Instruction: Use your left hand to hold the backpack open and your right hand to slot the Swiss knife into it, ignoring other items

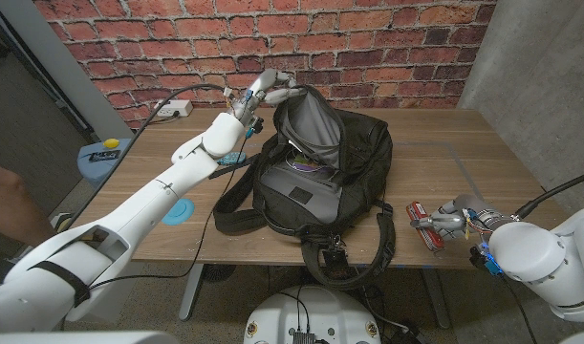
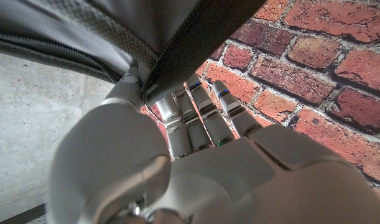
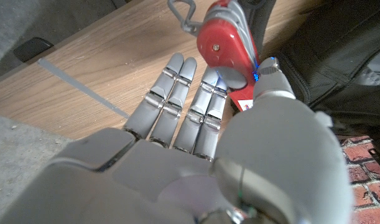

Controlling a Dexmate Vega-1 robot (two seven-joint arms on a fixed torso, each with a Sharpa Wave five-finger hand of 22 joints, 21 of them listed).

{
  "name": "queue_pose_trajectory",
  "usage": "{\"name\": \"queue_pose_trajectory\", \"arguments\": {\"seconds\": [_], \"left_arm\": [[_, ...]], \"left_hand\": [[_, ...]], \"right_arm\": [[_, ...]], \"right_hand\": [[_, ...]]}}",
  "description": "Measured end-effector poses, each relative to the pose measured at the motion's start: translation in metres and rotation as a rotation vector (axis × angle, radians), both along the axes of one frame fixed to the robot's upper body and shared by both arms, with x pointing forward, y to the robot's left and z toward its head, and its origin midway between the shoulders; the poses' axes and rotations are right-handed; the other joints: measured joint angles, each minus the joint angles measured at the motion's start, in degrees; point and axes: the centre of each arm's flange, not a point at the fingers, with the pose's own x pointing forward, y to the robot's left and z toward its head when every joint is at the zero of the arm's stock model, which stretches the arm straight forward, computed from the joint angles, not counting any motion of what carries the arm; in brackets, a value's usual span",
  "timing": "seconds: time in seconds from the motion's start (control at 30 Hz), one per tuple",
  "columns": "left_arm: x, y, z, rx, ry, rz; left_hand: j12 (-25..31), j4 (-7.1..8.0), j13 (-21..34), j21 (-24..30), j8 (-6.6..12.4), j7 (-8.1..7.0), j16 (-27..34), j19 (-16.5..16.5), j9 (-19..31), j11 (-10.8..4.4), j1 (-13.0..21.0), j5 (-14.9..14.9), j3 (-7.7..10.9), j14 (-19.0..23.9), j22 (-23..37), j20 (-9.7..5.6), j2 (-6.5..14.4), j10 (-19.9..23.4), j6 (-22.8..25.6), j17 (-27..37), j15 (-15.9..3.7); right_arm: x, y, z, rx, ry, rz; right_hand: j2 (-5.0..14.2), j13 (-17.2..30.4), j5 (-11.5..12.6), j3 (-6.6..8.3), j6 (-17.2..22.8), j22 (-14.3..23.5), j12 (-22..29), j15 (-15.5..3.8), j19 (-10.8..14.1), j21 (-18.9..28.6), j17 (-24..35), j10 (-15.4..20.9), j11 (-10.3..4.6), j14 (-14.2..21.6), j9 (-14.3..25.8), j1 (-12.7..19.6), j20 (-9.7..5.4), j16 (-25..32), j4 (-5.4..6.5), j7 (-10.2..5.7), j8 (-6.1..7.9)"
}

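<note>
Left robot hand (image 1: 257,94) pinches the backpack (image 1: 320,172) flap up, mouth agape; rightward, near the bench (image 1: 444,153) edge, the right robot hand (image 1: 451,224) seemingly grips the Swiss knife (image 1: 425,229), axis toward the bag.

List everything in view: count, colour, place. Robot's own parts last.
backpack: one, black, table middle, top flap held up and open.
Swiss knife: one, red, near the table's right front edge, pinched by the right hand.
disc: one, blue, flat on the table's left front.
power strip: one, white, table's back left corner.
stool: one, blue, left of the table.
table: one, wooden.
wall: brick, red, behind.
left hand: grips the backpack's flap.
right hand: holds the knife.
</note>
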Motion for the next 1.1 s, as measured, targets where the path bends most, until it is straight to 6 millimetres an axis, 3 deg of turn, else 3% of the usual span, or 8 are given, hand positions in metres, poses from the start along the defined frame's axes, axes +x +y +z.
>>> {"name": "queue_pose_trajectory", "arguments": {"seconds": [1.1], "left_arm": [[-0.002,0.003,-0.004,-0.01,-0.004,-0.018]], "left_hand": [[0.0,0.0,-0.01,0.0,0.22,-0.01,0.0,0.0,-0.04,0.0,-0.11,-0.01,-0.01,0.0,0.0,0.0,-0.03,0.0,0.0,0.13,0.0]], "right_arm": [[-0.004,0.047,0.004,0.194,-0.051,0.203]], "right_hand": [[1.13,-0.1,-0.43,-0.94,-0.11,0.26,-0.19,0.0,0.0,0.0,1.06,-0.11,0.92,0.0,0.34,1.27,0.0,0.8,0.02,0.75,-0.61]]}}
